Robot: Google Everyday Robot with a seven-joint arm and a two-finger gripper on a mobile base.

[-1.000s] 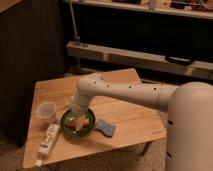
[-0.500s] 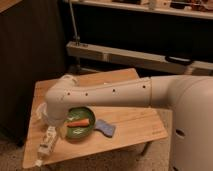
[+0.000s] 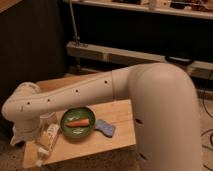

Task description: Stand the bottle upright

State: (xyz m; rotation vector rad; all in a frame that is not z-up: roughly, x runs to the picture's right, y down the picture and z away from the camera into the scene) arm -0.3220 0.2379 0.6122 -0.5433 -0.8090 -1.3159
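The bottle (image 3: 48, 139) lies on its side near the front left corner of the wooden table (image 3: 120, 114), whitish with a dark printed label, its cap end toward the front edge. My white arm reaches across the table to the left. The gripper (image 3: 22, 136) hangs down from the wrist at the table's left edge, just left of the bottle and close to it. I cannot tell whether it touches the bottle.
A translucent plastic cup (image 3: 47, 119) stands just behind the bottle. A green plate (image 3: 65, 125) with an orange carrot (image 3: 79, 122) sits to the right of the bottle, and a blue-grey sponge (image 3: 106, 128) lies right of the plate. Dark shelving stands behind the table.
The arm has swung further left and up. The gripper has moved from over the plate to the table's left edge beside the bottle. The bottle has not moved.
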